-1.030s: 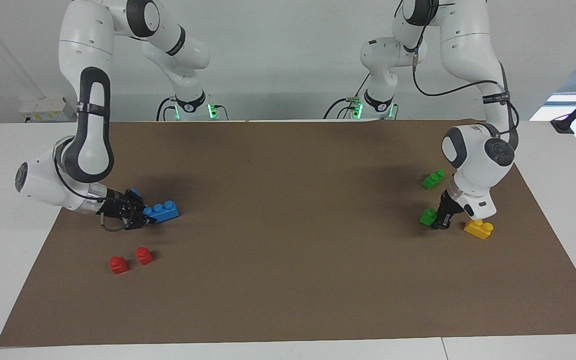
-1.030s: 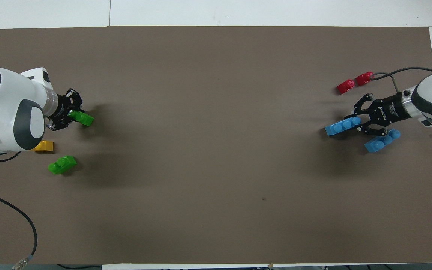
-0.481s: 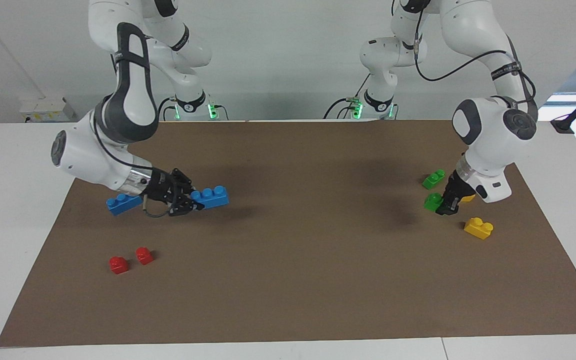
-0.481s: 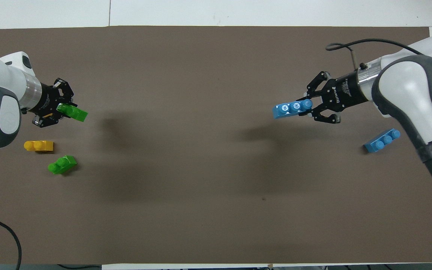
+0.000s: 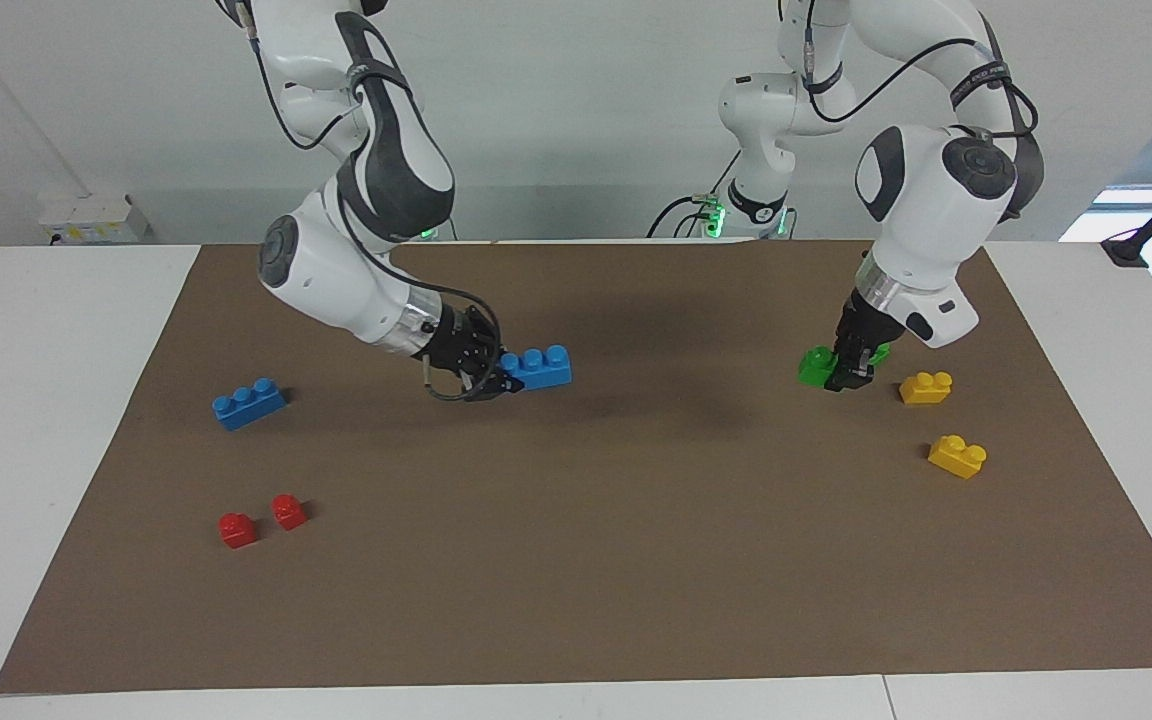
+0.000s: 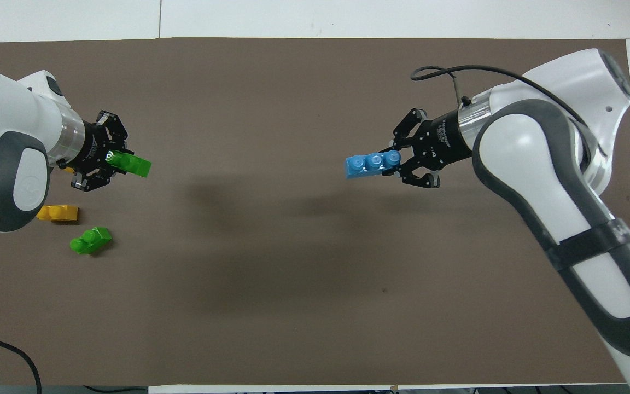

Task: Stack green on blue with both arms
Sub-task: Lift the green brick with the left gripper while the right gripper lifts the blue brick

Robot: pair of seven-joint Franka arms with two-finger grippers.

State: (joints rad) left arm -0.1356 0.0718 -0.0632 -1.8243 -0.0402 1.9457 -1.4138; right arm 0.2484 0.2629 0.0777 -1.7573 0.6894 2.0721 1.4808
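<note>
My right gripper (image 5: 508,381) (image 6: 395,162) is shut on one end of a long blue brick (image 5: 537,367) (image 6: 368,164). It holds the brick level in the air, studs up, over the brown mat (image 5: 576,560) on the right arm's side of the middle. My left gripper (image 5: 848,376) (image 6: 111,159) is shut on a small green brick (image 5: 817,365) (image 6: 134,165), raised over the mat at the left arm's end. The two held bricks are far apart.
A second blue brick (image 5: 249,403) lies at the right arm's end, with two red bricks (image 5: 261,520) farther from the robots. A second green brick (image 6: 91,241) and two yellow bricks (image 5: 926,388) (image 5: 957,456) lie at the left arm's end.
Both arms lifted their bricks off the mat. The right arm carried the blue brick a long way toward the middle. The left arm rose and moved the green brick slightly inward.
</note>
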